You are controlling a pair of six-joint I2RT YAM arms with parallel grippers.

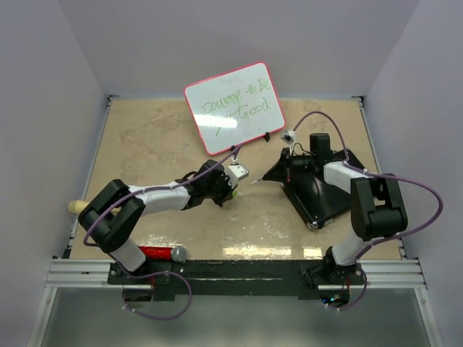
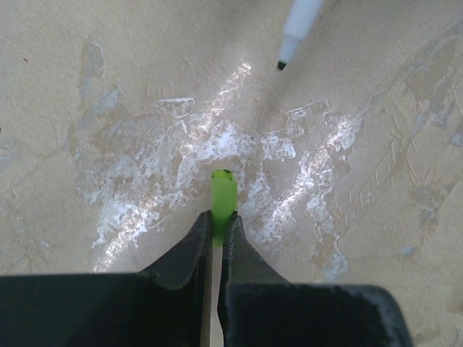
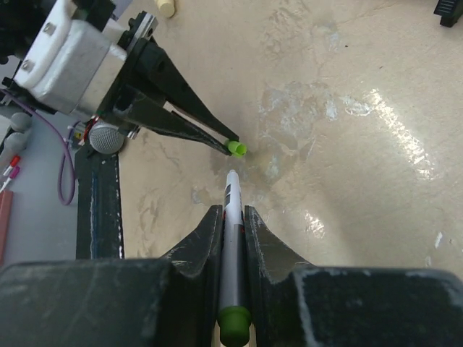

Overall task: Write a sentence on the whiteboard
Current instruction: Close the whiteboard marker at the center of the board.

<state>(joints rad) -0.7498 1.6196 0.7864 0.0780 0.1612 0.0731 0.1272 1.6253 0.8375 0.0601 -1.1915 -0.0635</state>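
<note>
The whiteboard, red-rimmed and tilted, stands at the back centre with green handwriting on it. My left gripper is shut on a green marker cap, held just above the table with its open end pointing away. My right gripper is shut on a white and grey marker with a green rear end. The marker's tip points at the cap, a short gap apart. In the right wrist view the cap sits just beyond the marker's tip, pinched in the left gripper.
A black rectangular pad lies under the right arm. A red-handled tool with a grey round end rests on the front rail by the left base. A cream peg sits at the left edge. Grey walls enclose the table.
</note>
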